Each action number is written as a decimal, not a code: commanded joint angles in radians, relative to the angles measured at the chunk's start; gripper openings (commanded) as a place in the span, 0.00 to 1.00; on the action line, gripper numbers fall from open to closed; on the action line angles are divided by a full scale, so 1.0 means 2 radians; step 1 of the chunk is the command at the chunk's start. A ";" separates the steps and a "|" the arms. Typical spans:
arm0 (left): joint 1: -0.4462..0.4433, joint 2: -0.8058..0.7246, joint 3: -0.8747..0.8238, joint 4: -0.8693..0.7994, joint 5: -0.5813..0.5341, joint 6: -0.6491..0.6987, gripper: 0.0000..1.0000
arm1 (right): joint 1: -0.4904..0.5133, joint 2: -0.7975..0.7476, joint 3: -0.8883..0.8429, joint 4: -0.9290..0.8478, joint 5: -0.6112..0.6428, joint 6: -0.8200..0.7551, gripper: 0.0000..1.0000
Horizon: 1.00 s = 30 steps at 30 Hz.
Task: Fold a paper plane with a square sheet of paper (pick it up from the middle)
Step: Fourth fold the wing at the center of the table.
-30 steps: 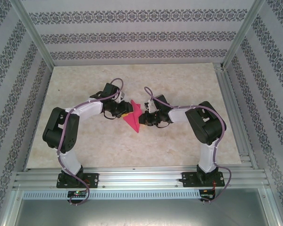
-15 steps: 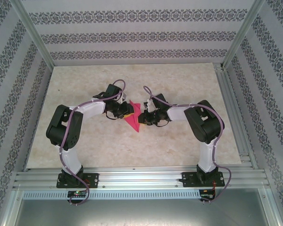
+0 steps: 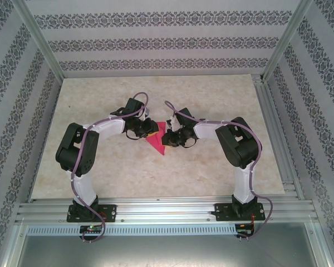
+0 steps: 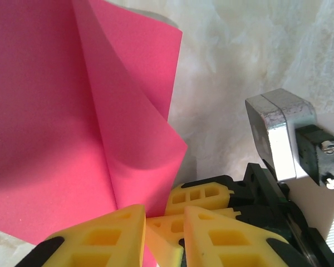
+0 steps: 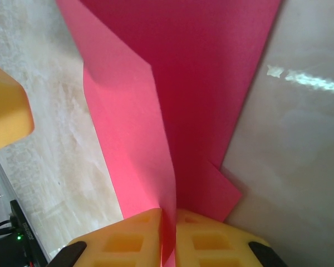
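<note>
At bench [image 3: 211, 94] centre: holding right gripper slightly open around folded pink paper sheet [image 5: 200, 83]; holding left gripper [image 4: 164, 219] narrow-jawed against other side, grip undeterminable.

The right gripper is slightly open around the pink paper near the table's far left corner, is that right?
No: the right gripper is slightly open around the pink paper at the middle of the table, as the top external view shows.

Lab test cell: aluminium frame [image 3: 167, 209], wallpapered walls [image 3: 156, 44]
</note>
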 commanded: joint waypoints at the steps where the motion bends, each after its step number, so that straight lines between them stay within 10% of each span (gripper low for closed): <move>1: -0.004 0.023 0.011 0.038 0.016 -0.015 0.26 | 0.000 0.016 0.009 -0.011 0.008 -0.009 0.13; 30: -0.008 0.092 0.020 0.052 0.016 -0.016 0.25 | -0.004 -0.026 -0.005 -0.011 0.007 -0.001 0.24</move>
